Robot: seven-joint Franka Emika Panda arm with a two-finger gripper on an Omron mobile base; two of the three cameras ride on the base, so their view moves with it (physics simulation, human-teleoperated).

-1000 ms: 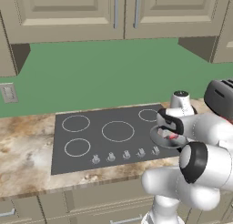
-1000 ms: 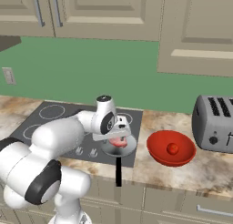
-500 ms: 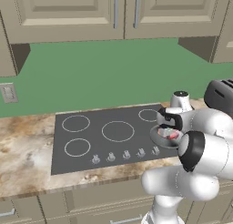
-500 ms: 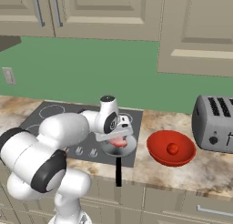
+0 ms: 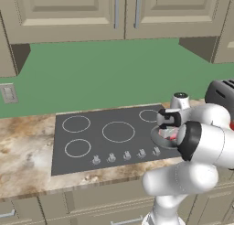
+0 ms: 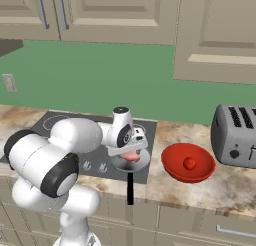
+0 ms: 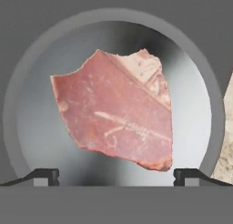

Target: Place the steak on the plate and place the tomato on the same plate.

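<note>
Nearest the camera on the hand, the two dark fingertips stand wide apart with nothing between them, one at each lower side of the steak. The steak lies flat in the small grey pan, which sits on the stove's front right burner. Over the last second the hand has come down closer over the pan and the forearm has swung a little further right — the pan and the meat have not shifted. I judge the hand is lining up for its first grasp, so the task has barely begun.

Just beyond the pan's right side, on the marble tabletop, sits a red dish with the tomato in it. It looks all red and rather deep from here, so whether this is the plate meant — I cannot be sure. Farther right stands the toaster.
</note>
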